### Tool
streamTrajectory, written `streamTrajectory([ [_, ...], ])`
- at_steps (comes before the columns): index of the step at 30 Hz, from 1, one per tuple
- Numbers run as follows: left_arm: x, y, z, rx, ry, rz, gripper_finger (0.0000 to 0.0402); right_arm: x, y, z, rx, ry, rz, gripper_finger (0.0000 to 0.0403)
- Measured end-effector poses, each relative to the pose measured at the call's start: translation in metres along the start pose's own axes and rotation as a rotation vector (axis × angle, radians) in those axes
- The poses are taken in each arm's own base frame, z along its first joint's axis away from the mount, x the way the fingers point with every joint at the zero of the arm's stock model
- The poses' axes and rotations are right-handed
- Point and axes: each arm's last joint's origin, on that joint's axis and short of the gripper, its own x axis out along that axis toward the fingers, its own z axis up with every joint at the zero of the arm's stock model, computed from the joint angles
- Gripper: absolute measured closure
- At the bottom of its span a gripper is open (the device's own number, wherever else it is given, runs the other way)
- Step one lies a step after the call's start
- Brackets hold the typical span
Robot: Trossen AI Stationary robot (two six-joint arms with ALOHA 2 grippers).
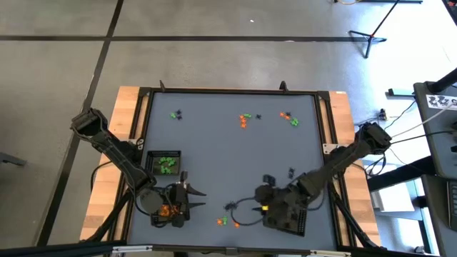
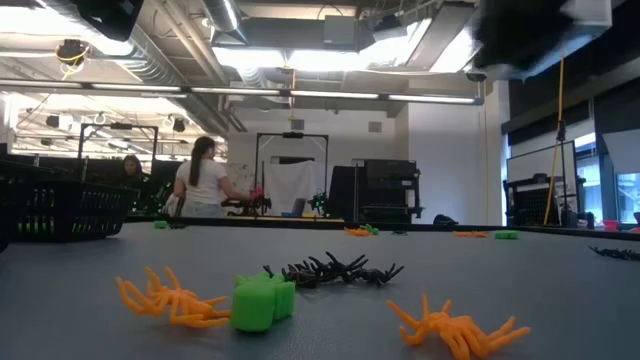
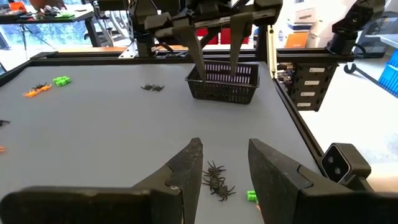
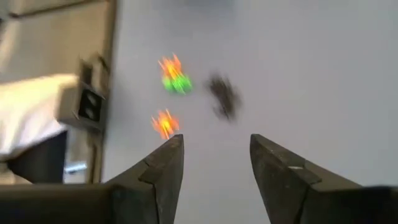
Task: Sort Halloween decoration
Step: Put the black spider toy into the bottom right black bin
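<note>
- Your right gripper hangs with its two dark fingers apart and nothing between them, over the grey table near its front edge, just beside a black mesh tray.
- Your left gripper also stands open and empty, pointing towards a cluster of tiny black plastic spiders.
- You have bright orange spiders and a bright green block trinket lying loose nearby; more trinkets sit scattered along the far side.
</note>
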Motion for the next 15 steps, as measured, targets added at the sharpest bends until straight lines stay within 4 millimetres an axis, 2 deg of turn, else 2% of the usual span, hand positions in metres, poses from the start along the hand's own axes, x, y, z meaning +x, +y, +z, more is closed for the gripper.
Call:
streamTrajectory([
  [5,0.000,0.000,-0.001,0.005,0.006,0.002,0.0280,0.040,-0.010,0.012,-0.084,-0.030,0.106,0.0219],
  [9,0.000,0.001,-0.002,0.009,0.014,0.004,0.0280,0.068,-0.021,0.007,-0.118,0.012,0.096,0.0219],
  [15,0.000,0.001,-0.003,0.018,0.025,0.009,0.0280,0.097,-0.030,-0.009,-0.131,0.072,0.027,0.0219],
])
